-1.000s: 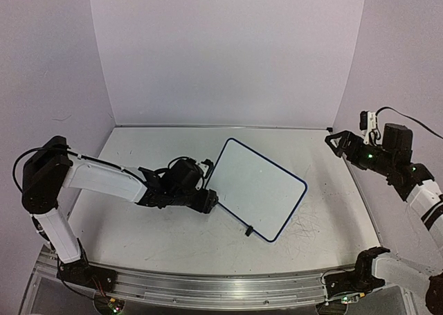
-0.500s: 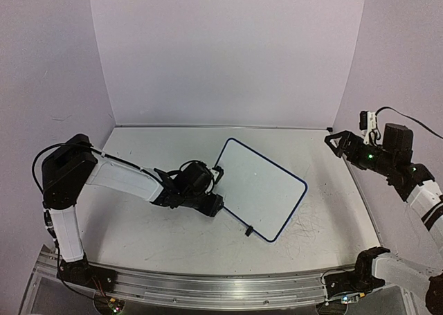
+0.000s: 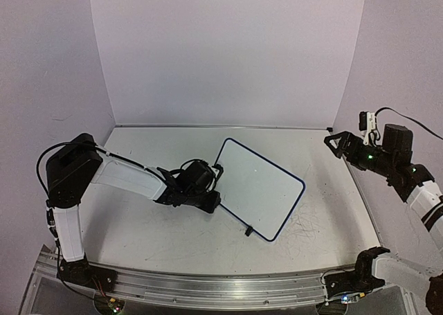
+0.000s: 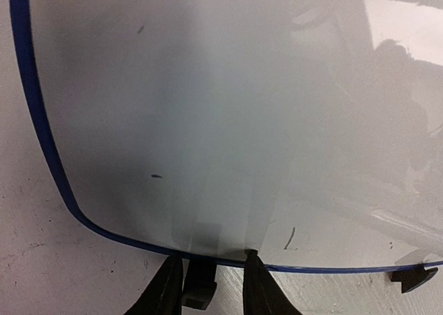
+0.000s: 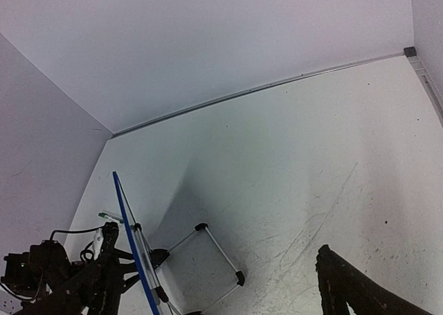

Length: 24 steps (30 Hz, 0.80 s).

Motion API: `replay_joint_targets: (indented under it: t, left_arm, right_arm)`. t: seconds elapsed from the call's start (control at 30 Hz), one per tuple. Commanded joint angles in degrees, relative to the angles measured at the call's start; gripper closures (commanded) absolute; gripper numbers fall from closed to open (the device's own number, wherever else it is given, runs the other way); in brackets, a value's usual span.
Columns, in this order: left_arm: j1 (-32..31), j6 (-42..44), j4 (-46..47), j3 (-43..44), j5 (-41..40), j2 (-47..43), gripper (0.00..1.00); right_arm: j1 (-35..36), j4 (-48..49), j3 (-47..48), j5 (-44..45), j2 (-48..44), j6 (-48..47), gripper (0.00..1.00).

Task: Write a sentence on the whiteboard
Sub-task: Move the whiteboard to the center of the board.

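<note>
Your left gripper [image 4: 212, 258] is narrow, its 2 fingers [image 4: 166, 291] straddling a black clip foot [image 4: 199, 291] on the whiteboard [image 3: 259, 187]; you cannot tell whether it pinches. The board stands tilted mid-table [image 3: 138, 225], and your right gripper [image 3: 335, 142] gapes wide.

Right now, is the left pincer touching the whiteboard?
Cannot tell. In the left wrist view one fingertip of the left pincer overlaps the lower edge of the whiteboard, yet neither contact nor a gap shows plainly.

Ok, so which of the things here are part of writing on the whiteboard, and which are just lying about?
Job: whiteboard, blank; left pincer at its edge.
Lying about: right pincer, open, off to the side; grey scribbles on the table.
</note>
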Motion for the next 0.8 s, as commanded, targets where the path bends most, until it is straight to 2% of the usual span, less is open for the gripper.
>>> replay_joint_targets:
  t: [0.0,0.07,0.27,0.5,0.77]
  left_arm:
    - [-2.0,-3.2,0.8,1.2,-2.8,-0.1,0.76]
    - [-2.9,-4.1,0.7,1.0,-3.6,-0.1,0.79]
    - [-5.5,-8.2,0.6,-0.1,-6.9,-0.7,0.81]
    - [-8.1,-15.5,0.6,-3.3,-11.0,-2.6,0.90]
    - [-12.4,-22.7,0.5,-5.2,-17.7,-3.7,0.91]
  right_arm:
    - [0.7,1.5,0.0,-0.1,-0.9,0.5,0.02]
    - [0.9,1.5,0.1,0.0,-0.8,0.8,0.02]
    - [3.7,1.9,1.9,1.0,0.5,2.2,0.02]
    - [13.0,1.8,5.2,7.3,3.2,4.5,0.02]
    - [22.5,1.8,8.8,13.3,7.5,6.1,0.02]
